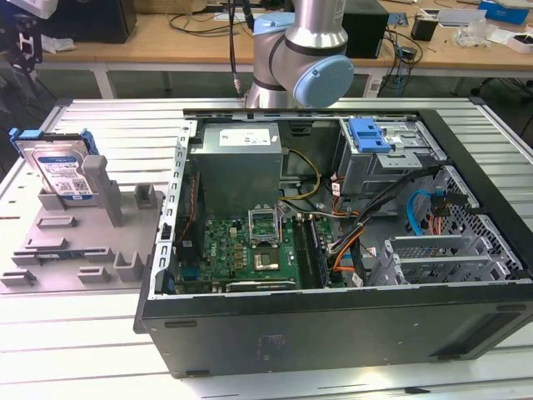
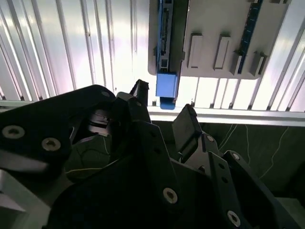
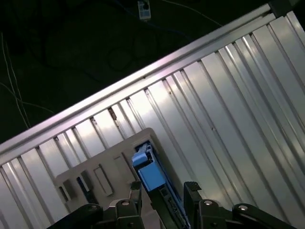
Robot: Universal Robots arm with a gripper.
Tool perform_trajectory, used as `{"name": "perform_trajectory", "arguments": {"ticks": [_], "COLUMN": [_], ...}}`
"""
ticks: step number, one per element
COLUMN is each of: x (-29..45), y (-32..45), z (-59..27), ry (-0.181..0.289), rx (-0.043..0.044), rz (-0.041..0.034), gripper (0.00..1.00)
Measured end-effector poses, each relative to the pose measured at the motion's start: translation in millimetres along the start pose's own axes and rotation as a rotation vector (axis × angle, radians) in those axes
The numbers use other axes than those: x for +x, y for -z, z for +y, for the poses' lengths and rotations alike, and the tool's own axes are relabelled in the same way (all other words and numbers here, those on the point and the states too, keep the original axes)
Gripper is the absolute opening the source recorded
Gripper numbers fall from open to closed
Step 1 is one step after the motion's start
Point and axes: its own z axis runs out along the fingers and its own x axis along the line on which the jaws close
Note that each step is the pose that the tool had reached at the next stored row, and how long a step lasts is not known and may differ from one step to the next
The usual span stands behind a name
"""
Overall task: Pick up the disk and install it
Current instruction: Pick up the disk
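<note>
- Disk (image 1: 60, 169), a flat silver metal hard drive with a white-and-blue label in a bright blue plastic carrier bracket, is seen standing on edge in a slot of the grey plastic fixture (image 1: 83, 250), at the exterior view's left.
- The fixture is noted resting on the ribbed aluminium table (image 1: 108, 117), just beside the open black computer case (image 1: 333, 325).
- Recorded inside the case: a green motherboard (image 1: 250, 242), a grey metal box with a white sticker (image 1: 237, 158), a grey drive cage (image 1: 358, 171) carrying a small blue plastic latch (image 1: 371, 133), and loose cables (image 1: 387, 193).
- A grey upright post (image 1: 94, 175) of the fixture is seen just beside the disk, on the side towards the case; the case wall stands between fixture and cage.
- In the second wrist view the black gripper (image 2: 162, 98) is seen part open with nothing held, apart from the disk's blue end.
</note>
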Motion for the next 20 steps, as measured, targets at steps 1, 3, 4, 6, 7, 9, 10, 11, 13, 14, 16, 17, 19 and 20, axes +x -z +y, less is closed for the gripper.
{"name": "perform_trajectory", "arguments": {"ticks": [1,3,4,6,7,9,10,11,13,14,16,17,19,20], "x": [0.0,-0.1,-0.2,-0.3,-0.4,-0.5,-0.5,-0.6,-0.7,-0.7,-0.8,-0.8,-0.9,-0.9], "y": [-0.1,-0.1,-0.2,-0.3,-0.4,-0.5,-0.6,-0.6,-0.8,-0.8,-0.9,-1.0,-1.1,-1.1], "z": [-0.1,-0.3,-0.4,-0.7,-0.8,-1.0,-1.1,-1.2,-1.4,-1.4,-1.6,-1.7,-1.8,-1.9], "ry": [0.016,0.047,0.06,0.105,0.118,0.145,0.163,0.179,0.208,0.219,0.249,0.264,0.294,0.307], "rx": [-0.0001,-0.0002,-0.0002,-0.0005,-0.0004,-0.0005,-0.0006,-0.0006,-0.0007,-0.0007,-0.0008,-0.0009,-0.0011,-0.0012], "rz": [0.0009,0.0027,0.0034,0.0061,0.0067,0.0084,0.0094,0.0104,0.012,0.0127,0.0144,0.0154,0.0174,0.0182], "gripper": [0.48,0.48,0.48,0.48,0.48,0.48,0.48,0.48,0.48,0.48,0.48,0.48,0.48,0.48]}}
